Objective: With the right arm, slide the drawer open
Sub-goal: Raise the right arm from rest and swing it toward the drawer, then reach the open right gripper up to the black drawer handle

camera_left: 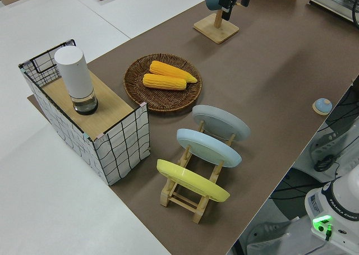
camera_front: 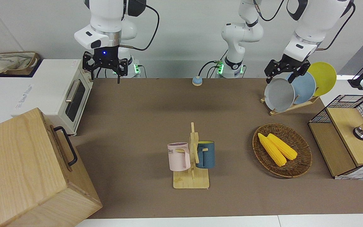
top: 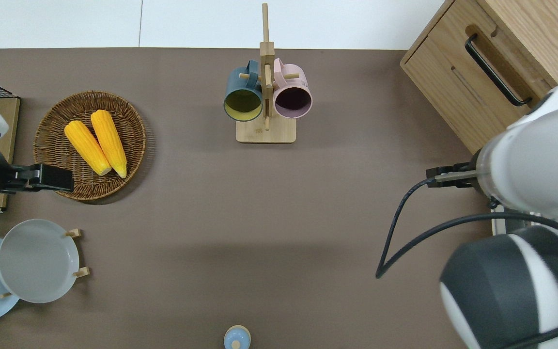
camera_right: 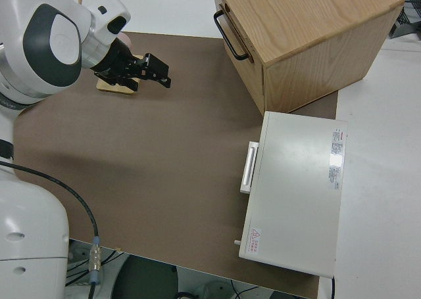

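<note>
The drawer (top: 458, 72) sits shut and flush in the big pale wooden box (camera_front: 17, 170) at the right arm's end of the table. Its black loop handle (camera_front: 65, 145) (camera_right: 230, 31) is on the side facing the mat. My right gripper (camera_front: 105, 75) (camera_right: 163, 72) hangs open and empty in the air over the brown mat, well apart from the handle. A blue light shows on its wrist. In the overhead view its own wrist hides only part of it. The left arm is parked, its gripper (camera_front: 280, 77) open and empty.
A white toaster oven (camera_front: 58, 91) stands beside the box, nearer to the robots. Mid-table is a wooden mug stand (camera_front: 192, 157) with a pink and a blue mug. Toward the left arm's end are a corn basket (camera_front: 301, 164), plate rack (camera_front: 291, 108) and mesh rack (camera_front: 345, 138).
</note>
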### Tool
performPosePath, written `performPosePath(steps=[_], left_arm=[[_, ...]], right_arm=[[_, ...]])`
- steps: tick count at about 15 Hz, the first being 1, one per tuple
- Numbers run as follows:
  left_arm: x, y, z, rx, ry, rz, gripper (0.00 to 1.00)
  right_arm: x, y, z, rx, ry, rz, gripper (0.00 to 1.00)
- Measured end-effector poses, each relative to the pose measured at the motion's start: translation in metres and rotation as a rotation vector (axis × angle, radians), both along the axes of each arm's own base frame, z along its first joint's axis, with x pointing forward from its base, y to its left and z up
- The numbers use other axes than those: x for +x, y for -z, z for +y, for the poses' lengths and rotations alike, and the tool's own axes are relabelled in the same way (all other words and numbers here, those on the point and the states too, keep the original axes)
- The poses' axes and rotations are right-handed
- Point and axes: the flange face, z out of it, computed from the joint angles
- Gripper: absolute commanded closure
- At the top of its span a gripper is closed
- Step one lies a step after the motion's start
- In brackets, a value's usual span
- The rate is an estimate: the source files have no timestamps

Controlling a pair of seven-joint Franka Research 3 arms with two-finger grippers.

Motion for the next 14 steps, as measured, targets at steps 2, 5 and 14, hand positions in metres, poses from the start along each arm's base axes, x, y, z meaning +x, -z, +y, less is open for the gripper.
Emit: performPosePath(steps=[2,5,14], left_arm=[[0.000,0.000,0.000,0.000,0.000,0.000,0.00],[0.000,0.000,0.000,0.000,0.000,0.000,0.00],[0.000,0.000,0.000,0.000,0.000,0.000,0.00]], right_arm=[[0.000,0.016,0.026,-0.131,-0.053,0.013,0.021],[0.002,0.045,0.067,-0.345,-0.145,0.029,0.021],[0.023,0.148,0.124,-0.948,-0.292,0.046,0.021]])
